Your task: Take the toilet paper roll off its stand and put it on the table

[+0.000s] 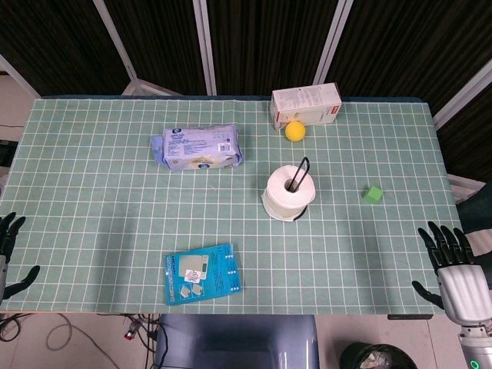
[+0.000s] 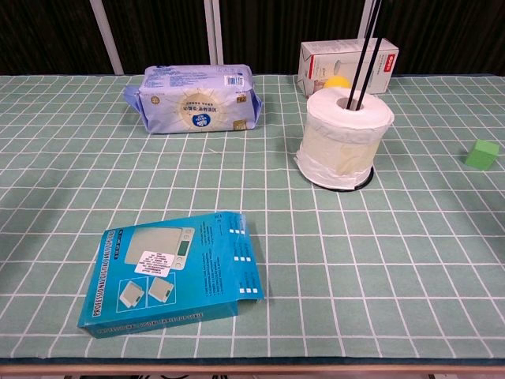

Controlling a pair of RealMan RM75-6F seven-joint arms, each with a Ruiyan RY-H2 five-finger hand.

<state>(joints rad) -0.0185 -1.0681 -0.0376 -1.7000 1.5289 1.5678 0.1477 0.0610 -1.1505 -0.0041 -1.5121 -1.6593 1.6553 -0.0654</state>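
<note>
A white toilet paper roll (image 1: 288,194) (image 2: 345,136) sits on a black wire stand (image 1: 303,174) (image 2: 365,49), whose rod rises through its core, right of the table's middle. My right hand (image 1: 453,270) hovers at the table's near right corner, fingers spread, holding nothing, well apart from the roll. My left hand (image 1: 9,250) is at the near left edge, only partly in view, fingers apart and empty. Neither hand shows in the chest view.
A pack of wet wipes (image 1: 197,147) (image 2: 192,99) lies back left of the roll. Behind the roll are a white carton (image 1: 306,104) (image 2: 348,65) and a yellow ball (image 1: 295,131) (image 2: 338,81). A green cube (image 1: 373,194) (image 2: 482,153) sits to the right, a blue box (image 1: 202,274) (image 2: 177,272) near the front.
</note>
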